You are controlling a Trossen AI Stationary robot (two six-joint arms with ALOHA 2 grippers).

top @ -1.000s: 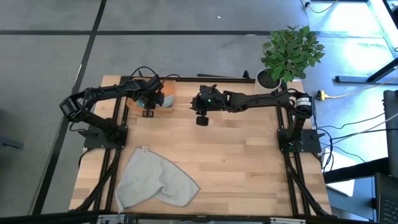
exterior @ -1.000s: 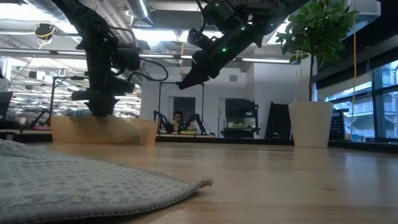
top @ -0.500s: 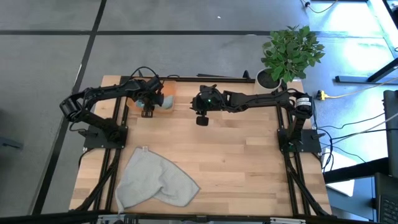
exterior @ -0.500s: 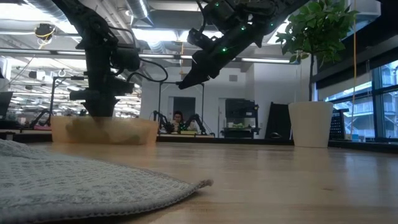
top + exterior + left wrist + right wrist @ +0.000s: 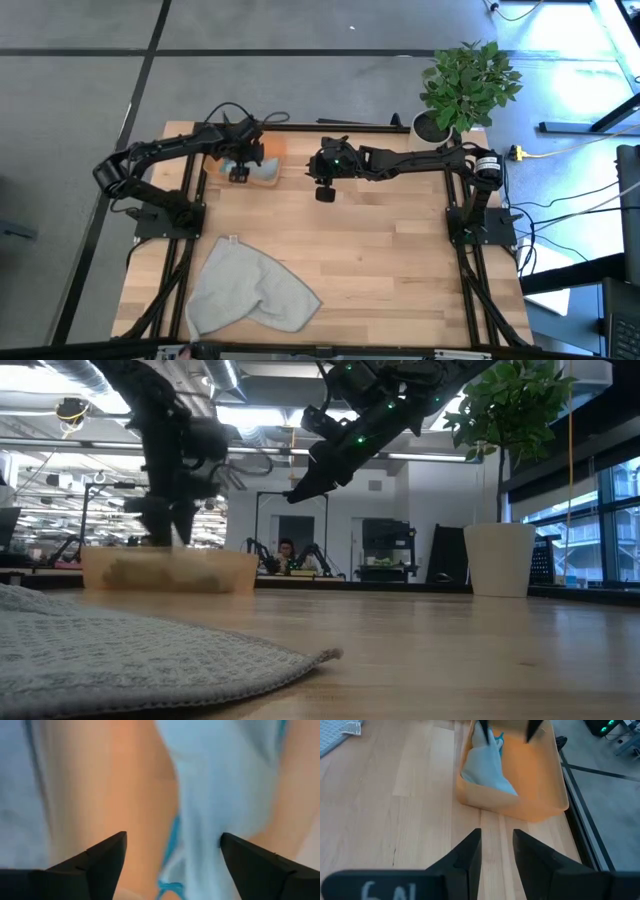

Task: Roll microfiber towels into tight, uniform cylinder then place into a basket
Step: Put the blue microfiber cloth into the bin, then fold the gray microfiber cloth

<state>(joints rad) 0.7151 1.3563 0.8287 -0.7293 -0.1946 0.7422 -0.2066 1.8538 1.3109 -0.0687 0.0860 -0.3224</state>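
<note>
Teal-blue towel (image 5: 487,766) inside orange basket (image 5: 540,775), left gripper (image 5: 172,852) jaws spread above.

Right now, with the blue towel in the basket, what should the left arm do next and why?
Probably lift the left gripper straight up and clear: its jaws are open, the teal-blue towel lies in the orange basket, and the grey-green towel is unrolled.

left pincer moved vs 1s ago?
Yes. In the low view the left pincer has lifted off the basket rim, leaving the teal towel inside.
</note>
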